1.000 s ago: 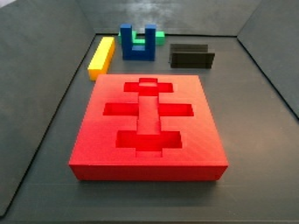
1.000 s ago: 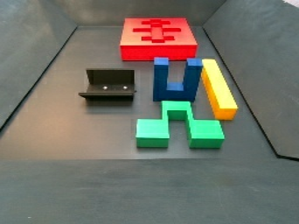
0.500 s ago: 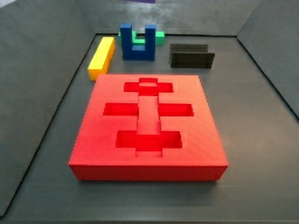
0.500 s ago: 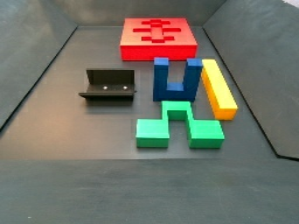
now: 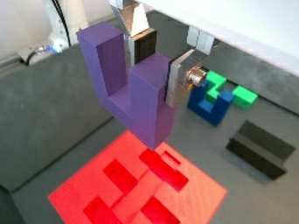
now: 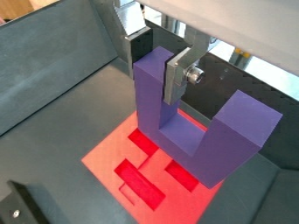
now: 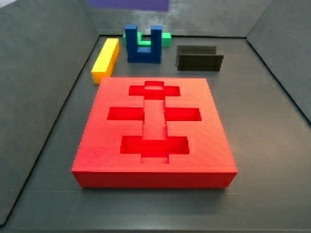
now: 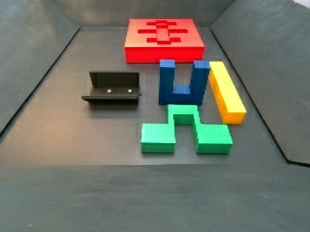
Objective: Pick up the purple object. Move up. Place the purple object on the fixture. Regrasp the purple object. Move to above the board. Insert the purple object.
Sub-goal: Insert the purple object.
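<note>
I have my claw (image 5: 156,54) clamped on the purple object (image 5: 126,83), one silver finger (image 6: 177,77) flat against the outside of a prong and the other inside the notch, as both wrist views show. The block hangs with its prongs up and its closed base down, high over the board (image 5: 135,184). In a side view only a purple sliver (image 7: 126,5) shows at the upper edge, so I am well above the bench (image 8: 72,172) and well clear of the red slab (image 7: 152,127).

I judge the step in hand to be the move to above the board, with insertion to follow. To do it well, I want the block's base squared to one of the recessed cutouts (image 6: 142,185) before I descend at all. From the wrist views the base sits over the red surface, but I cannot tell which cutout it is meant to fill, or whether its edges run parallel to the recess walls. So I should settle sideways position and rotation while high, then lower straight and slowly.

My grip is on one prong only, so the block could pivot if its base catches a cutout edge; I should keep it firm and stop if it tilts.

The fixture (image 8: 114,90) stands empty, and the blue block (image 8: 182,82), the green piece (image 8: 184,130) and the yellow bar (image 8: 226,91) lie well apart from my path.
</note>
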Robot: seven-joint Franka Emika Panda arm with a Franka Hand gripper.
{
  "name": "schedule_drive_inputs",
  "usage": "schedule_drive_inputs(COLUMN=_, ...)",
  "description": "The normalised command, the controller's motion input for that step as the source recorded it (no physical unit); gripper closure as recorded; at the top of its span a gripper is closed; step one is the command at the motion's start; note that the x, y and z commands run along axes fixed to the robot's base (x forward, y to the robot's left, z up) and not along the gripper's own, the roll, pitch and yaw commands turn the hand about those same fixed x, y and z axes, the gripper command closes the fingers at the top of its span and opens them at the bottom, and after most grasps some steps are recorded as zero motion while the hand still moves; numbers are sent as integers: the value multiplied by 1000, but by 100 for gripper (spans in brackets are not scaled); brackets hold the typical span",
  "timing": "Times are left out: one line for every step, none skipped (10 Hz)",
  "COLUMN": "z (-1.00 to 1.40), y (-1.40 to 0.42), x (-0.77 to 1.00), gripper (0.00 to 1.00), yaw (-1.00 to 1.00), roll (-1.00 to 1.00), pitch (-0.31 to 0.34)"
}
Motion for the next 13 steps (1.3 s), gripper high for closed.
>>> schedule_drive_inputs(z=-171, y=-211, x=689, gripper=100, yaw=0, roll=-10, pitch=-34)
schedule_drive_inputs(z=-223, y=-260, x=637, gripper=100, yaw=0, roll=-21, pitch=-70)
schedule_drive_inputs(z=-283, y=-300, x=551, gripper=100, yaw=0, roll=-26, pitch=-103)
schedule_drive_inputs(z=-386, y=-334, x=414, gripper=100, yaw=0, roll=0, pitch=-134)
schedule_drive_inputs(z=-520, y=-357, x=363, gripper=100, yaw=40, roll=37, pitch=-124)
schedule_drive_inputs(z=-574, y=-354, x=320, gripper=100, yaw=80, roll=90, pitch=-124)
schedule_drive_inputs(z=-626, y=-363, x=271, gripper=100, yaw=166, roll=109, pitch=-129)
schedule_drive_inputs(z=-597, y=-391, x=240, gripper=100, yaw=269, roll=134, pitch=-111)
schedule_drive_inputs(z=-489, y=-397, x=211, gripper=100, yaw=351, roll=154, pitch=-74)
schedule_drive_inputs(z=-426, y=-389, x=120, gripper=100, yaw=360, roll=186, pitch=-44)
schedule_drive_inputs(z=-451, y=-391, x=74, gripper=100, yaw=360, roll=177, pitch=-63)
schedule_drive_inputs(z=-409, y=-374, x=6, gripper=100, yaw=354, roll=196, pitch=-56)
schedule_drive_inputs(z=-377, y=-349, x=0, gripper=100, yaw=291, roll=196, pitch=-44)
